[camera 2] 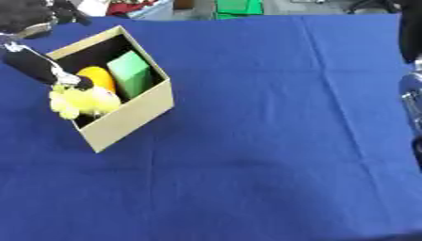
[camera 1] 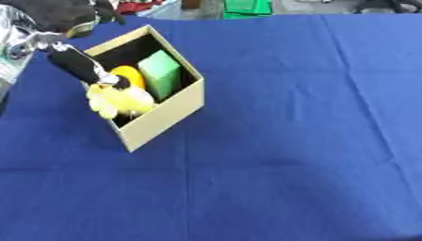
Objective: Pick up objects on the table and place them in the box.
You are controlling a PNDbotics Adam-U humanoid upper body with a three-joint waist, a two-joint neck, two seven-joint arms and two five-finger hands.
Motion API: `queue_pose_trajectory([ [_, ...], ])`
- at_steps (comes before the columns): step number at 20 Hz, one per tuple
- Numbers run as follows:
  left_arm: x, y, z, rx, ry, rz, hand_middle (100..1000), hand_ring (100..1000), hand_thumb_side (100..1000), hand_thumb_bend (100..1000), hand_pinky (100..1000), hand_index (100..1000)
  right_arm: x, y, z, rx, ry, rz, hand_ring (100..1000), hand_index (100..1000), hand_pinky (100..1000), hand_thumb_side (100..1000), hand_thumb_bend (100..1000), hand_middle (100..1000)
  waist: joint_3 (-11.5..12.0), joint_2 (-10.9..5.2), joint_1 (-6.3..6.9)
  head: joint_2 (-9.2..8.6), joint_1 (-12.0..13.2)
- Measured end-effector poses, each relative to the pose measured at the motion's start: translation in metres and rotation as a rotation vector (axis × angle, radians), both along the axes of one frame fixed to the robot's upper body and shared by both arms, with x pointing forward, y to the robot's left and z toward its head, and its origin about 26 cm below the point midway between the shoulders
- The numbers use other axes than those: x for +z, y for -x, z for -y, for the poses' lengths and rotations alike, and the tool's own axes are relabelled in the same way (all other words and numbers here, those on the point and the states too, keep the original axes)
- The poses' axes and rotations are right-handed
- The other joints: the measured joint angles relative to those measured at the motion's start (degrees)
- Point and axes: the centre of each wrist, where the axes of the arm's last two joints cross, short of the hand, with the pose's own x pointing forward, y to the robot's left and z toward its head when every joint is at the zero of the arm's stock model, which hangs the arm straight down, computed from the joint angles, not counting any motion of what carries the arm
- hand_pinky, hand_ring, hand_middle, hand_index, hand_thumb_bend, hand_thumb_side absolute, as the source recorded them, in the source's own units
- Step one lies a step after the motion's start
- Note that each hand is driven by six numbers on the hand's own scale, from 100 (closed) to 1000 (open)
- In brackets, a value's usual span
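Observation:
An open cardboard box [camera 1: 165, 117] stands askew on the blue cloth at the upper left. Inside it a green block [camera 1: 161, 73] stands upright beside an orange round thing [camera 1: 130, 75]. A yellow plush toy [camera 1: 119, 100] hangs over the box's near-left wall, partly inside and partly outside. My left hand [camera 1: 51, 18] is above the box's left corner. Its long black fingers [camera 1: 78, 63] reach down and pinch the toy's top. Of my right arm only a black and silver part [camera 2: 410, 99] shows at the right edge; its hand is out of sight.
The blue cloth [camera 1: 296, 141] covers the whole table, wrinkled but bare to the right of and in front of the box. Green and red things [camera 1: 247, 7] lie beyond the far edge.

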Motion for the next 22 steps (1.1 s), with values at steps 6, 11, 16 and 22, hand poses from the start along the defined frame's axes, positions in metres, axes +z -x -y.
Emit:
queue_pose_trajectory([
  [6,0.008,0.007,0.002,-0.026,0.051,0.040,753,794,788,525,643,869,-0.002,0.000,0.001,-0.005,-0.003,-0.005,875,877,899,872,100,755,1.0,-0.39,-0.25,0.07,0.0],
  [11,0.033,0.027,-0.012,-0.057,0.260,0.157,713,728,994,411,555,863,-0.004,0.001,0.003,-0.011,-0.009,-0.006,876,879,900,874,100,757,1.8,-1.07,-0.56,0.52,-0.3],
  [16,0.038,0.048,-0.038,-0.055,0.479,0.245,723,732,1000,394,546,887,-0.003,0.001,0.004,-0.013,-0.016,-0.002,877,879,900,872,100,759,2.1,-1.63,-0.89,0.65,-0.3],
  [22,0.029,0.075,-0.052,-0.072,0.666,0.313,727,736,1000,314,542,890,-0.003,0.001,0.005,-0.010,-0.020,0.002,877,879,899,869,100,761,2.4,-2.09,-1.04,1.15,-0.4],
])
